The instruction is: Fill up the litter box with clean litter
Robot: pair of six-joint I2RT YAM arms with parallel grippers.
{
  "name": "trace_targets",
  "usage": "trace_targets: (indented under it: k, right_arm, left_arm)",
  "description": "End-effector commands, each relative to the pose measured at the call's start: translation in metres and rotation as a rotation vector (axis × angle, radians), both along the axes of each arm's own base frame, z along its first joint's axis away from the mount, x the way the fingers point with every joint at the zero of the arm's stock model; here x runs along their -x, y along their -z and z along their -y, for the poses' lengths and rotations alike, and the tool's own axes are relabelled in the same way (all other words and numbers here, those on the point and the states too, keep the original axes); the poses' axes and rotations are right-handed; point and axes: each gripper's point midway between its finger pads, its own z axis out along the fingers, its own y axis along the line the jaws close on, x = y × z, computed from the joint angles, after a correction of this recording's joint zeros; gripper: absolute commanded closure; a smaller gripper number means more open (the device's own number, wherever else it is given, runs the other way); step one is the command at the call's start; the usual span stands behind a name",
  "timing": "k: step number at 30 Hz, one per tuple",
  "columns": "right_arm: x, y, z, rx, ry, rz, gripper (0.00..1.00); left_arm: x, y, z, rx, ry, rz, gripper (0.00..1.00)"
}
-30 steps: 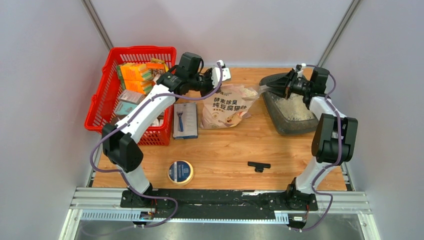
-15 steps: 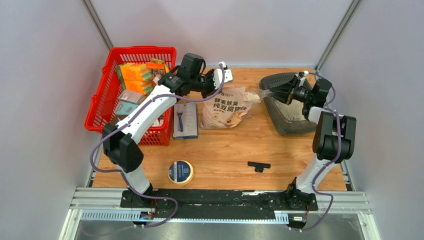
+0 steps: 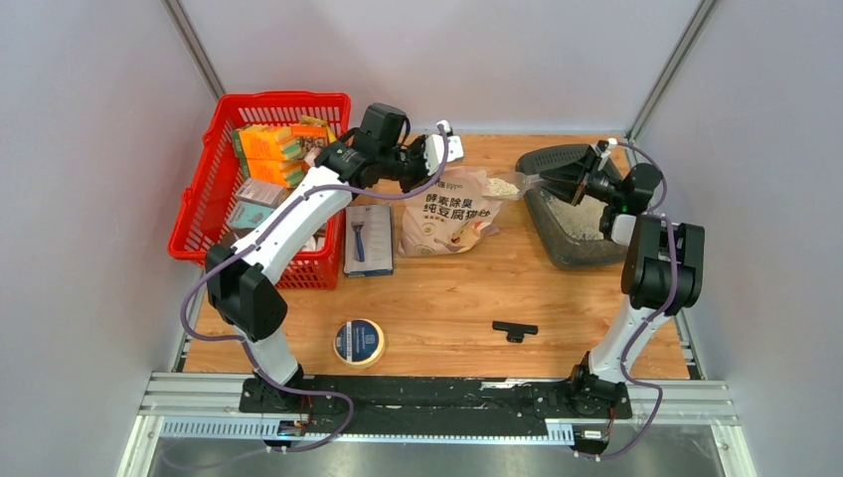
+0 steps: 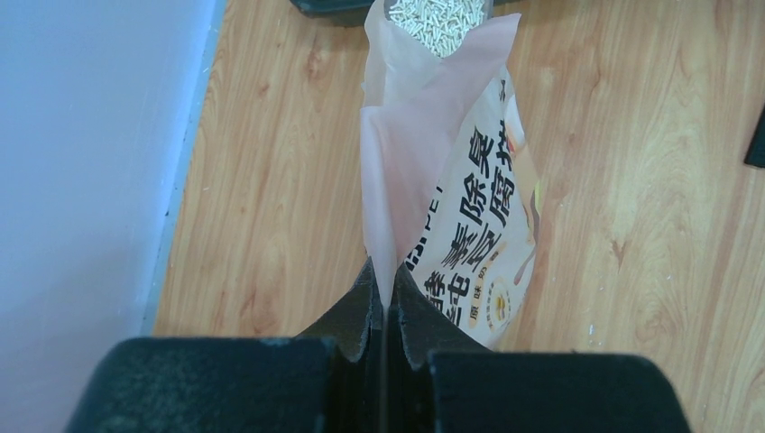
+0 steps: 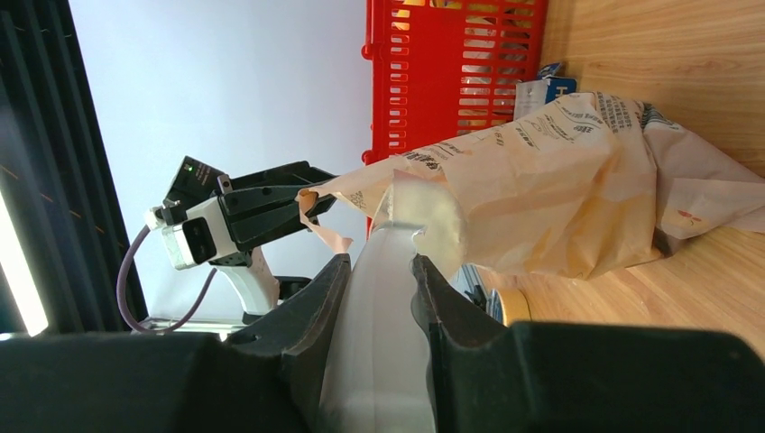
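A pale pink printed litter bag lies mid-table with its mouth toward the litter box, a dark grey tray at the right holding some clean litter. My left gripper is shut on the bag's upper corner flap and holds it up. My right gripper is shut on the handle of a clear scoop. The scoop sits at the bag mouth with granules in it.
A red mesh basket of boxes stands at the left. A razor pack lies beside it. A tape roll and a small black T-shaped part lie toward the near edge. Grey walls close in on both sides.
My right wrist has rolled and its forearm has barely moved while the scoop stays at the bag mouth. The left arm and bag have barely moved.
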Motion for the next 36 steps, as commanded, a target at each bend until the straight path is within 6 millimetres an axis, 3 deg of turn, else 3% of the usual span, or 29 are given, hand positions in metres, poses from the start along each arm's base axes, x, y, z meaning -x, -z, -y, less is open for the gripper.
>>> trace_targets:
  k: [1, 16, 21, 30, 36]
  right_arm:
    - [0.0, -0.004, 0.01, 0.019, 0.007, 0.052, 1.0]
    - [-0.011, 0.006, 0.027, -0.004, 0.031, 0.029, 1.0]
    - [-0.014, -0.005, 0.038, -0.003, 0.056, 0.044, 1.0]
    - [-0.013, -0.017, 0.066, -0.001, 0.131, 0.059, 1.0]
    - [-0.017, -0.025, 0.099, 0.002, 0.216, 0.077, 1.0]
  left_arm:
    - [-0.01, -0.069, 0.004, 0.094, 0.013, 0.196, 1.0]
    - [-0.01, -0.07, 0.006, 0.097, 0.012, 0.184, 1.0]
    - [-0.01, -0.067, 0.004, 0.084, 0.01, 0.186, 1.0]
    - [-0.011, -0.06, 0.005, 0.075, 0.018, 0.172, 1.0]
    - [-0.012, -0.057, 0.007, 0.066, 0.026, 0.156, 1.0]
